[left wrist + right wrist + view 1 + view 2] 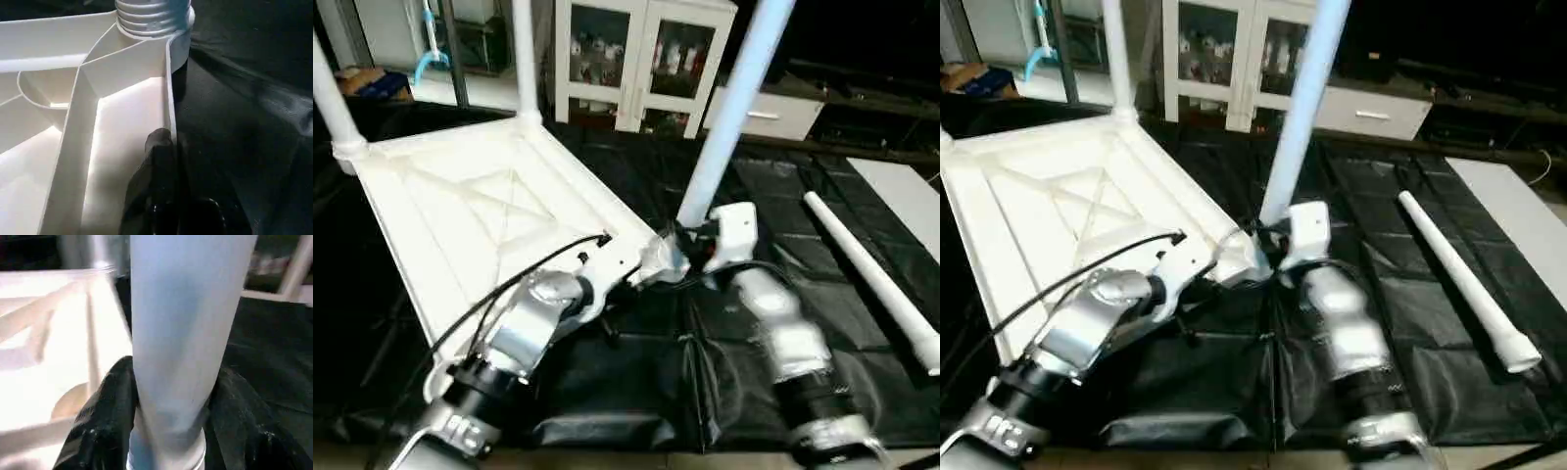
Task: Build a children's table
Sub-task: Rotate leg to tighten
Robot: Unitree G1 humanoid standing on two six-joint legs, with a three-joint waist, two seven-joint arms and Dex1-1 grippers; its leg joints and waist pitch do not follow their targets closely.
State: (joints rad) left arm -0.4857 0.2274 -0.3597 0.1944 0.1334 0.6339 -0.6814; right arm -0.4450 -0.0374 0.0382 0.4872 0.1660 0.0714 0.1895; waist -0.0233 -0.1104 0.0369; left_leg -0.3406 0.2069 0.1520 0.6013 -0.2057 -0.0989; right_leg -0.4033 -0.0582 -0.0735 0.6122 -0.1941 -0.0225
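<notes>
right pincer (168,431) fingers either side of upright leg (729,117) base, clamped on it at corner socket of tabletop (480,211); left pincer (164,147) pressed together on tabletop rim just beside that socket; loose leg (871,279) well right on black sheet (783,196)

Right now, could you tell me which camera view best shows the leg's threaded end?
The left wrist view: the threaded end shows its ridges at the corner socket. The right wrist view blurs it between the right gripper fingers; the head views hide it.
</notes>
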